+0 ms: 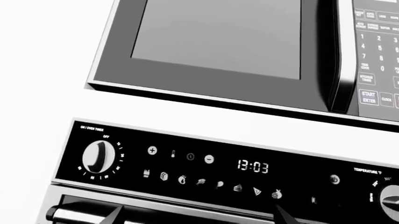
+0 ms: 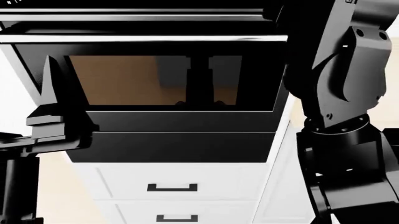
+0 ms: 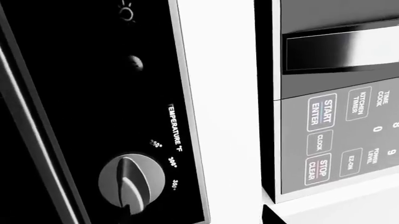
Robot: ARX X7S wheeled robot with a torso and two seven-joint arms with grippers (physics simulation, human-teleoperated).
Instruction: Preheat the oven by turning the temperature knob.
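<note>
Temperature knob (image 3: pixel 130 183) (wrist views only)

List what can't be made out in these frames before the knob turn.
- Grippers: right one out of frame in the head view; open or shut unknown.
- Temperature knob: left wrist view cuts it at the frame edge.
- Knob setting: dial numbers too small to read in the left wrist view.
- Oven control panel: above the head view's frame; right arm covers its side.
- Microwave keypad: cropped in both wrist views.
</note>
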